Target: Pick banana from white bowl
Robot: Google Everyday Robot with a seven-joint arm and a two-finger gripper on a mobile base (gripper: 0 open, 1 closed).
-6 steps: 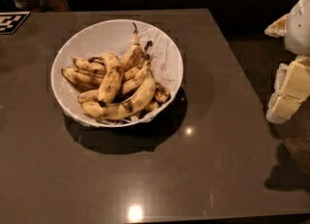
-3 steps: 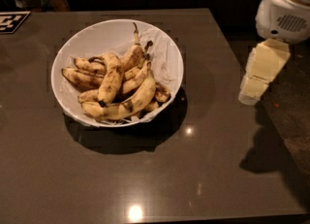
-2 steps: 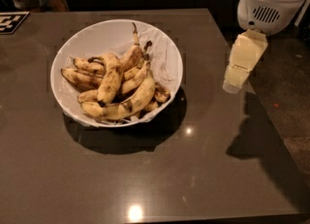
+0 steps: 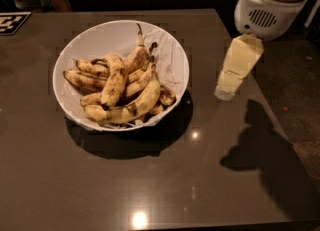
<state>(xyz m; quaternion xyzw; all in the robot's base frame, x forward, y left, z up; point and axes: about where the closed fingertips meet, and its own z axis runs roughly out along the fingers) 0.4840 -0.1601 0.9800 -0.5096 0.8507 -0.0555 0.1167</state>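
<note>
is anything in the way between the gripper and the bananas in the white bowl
Nothing visible stands in the way. The gripper hangs right of the white bowl, over bare table. Only the bowl's right rim lies between it and the bananas, which are piled openly inside.

bananas [image 4: 120, 87] in white bowl [image 4: 172, 50] — gripper [image 4: 226, 93] beside

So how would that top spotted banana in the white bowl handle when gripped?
Probably soft: the brown-spotted yellow banana looks ripe, so squeezing may bruise it. It lies across other bananas in the round white bowl, so lifting could shift them. The gripper hangs to its right.
</note>
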